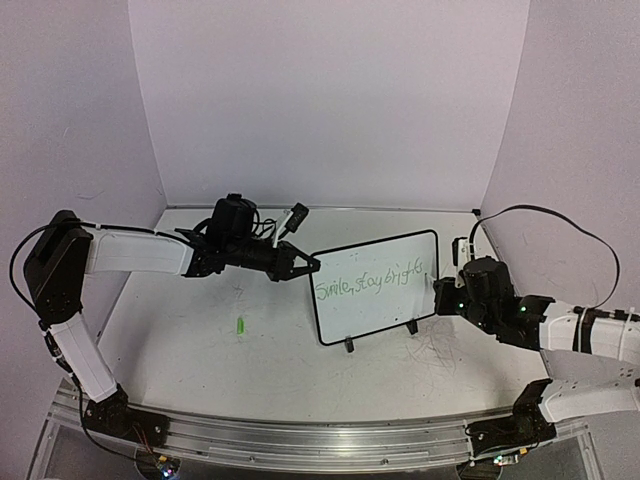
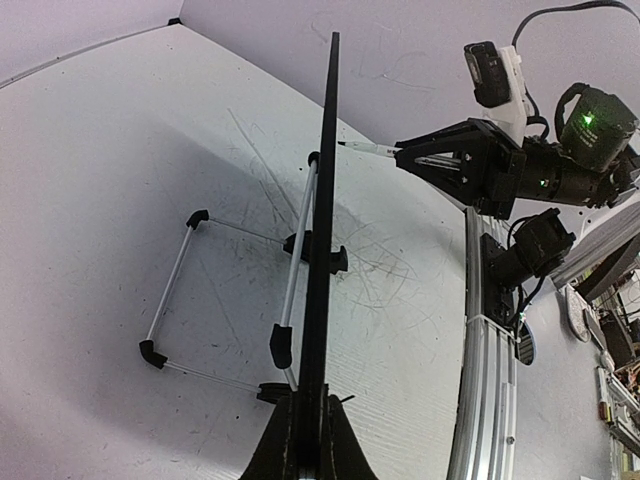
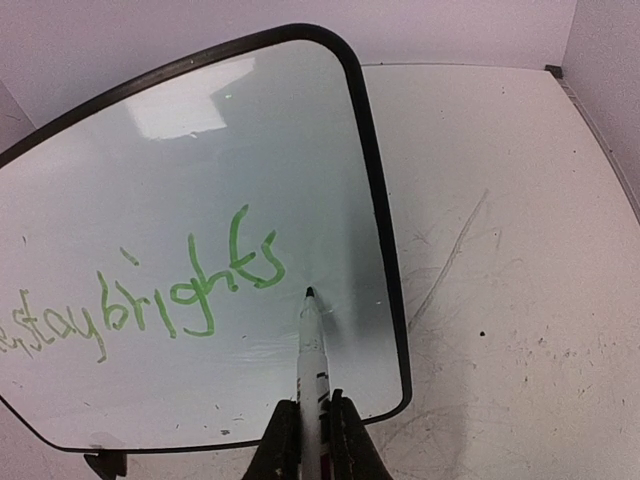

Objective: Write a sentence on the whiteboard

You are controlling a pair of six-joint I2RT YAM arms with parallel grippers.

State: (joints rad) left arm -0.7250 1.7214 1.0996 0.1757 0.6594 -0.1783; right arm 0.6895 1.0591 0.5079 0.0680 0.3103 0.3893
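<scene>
While top view took in whole whiteboard (image 1: 380, 315) standing mid-desk (image 1: 200, 350) on black feet, only left wrist view showed it edge-on, with wire stand (image 2: 180, 290) lying behind. My left tool (image 2: 312, 410) clamped board's left edge. My right tool (image 3: 312, 415) pinched marker (image 3: 311, 350). Right wrist view showed tip at board, just right of last letter. Board's long axis ran left-right, right end farther from my bases, written face toward me. Sentence (image 1: 370, 280) followed that axis. Small green object (image 1: 241, 325) lay apart on desk.
</scene>
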